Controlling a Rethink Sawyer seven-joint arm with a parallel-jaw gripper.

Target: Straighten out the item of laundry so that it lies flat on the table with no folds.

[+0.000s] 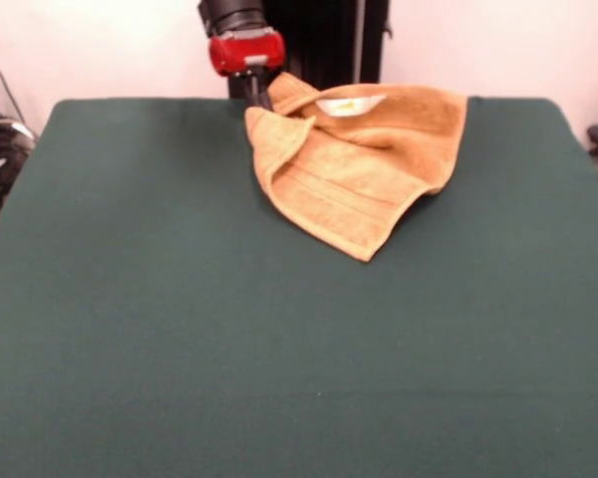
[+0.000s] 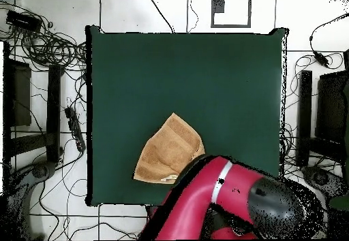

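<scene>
The orange-tan towel lies crumpled at the table's far edge, right of middle, in the front view. One part is folded over itself and its white tag faces up. A pointed corner reaches toward the camera. My gripper, below its red wrist, comes down at the towel's far left corner, which rises against it. It appears shut on that corner. In the overhead view the towel lies near the table's bottom edge, and my red arm hides the gripper. The table is covered in dark green cloth.
Most of the green table spreads out beyond the towel. Cables and dark equipment lie on the floor around the table. The robot's black pedestal stands just behind the towel.
</scene>
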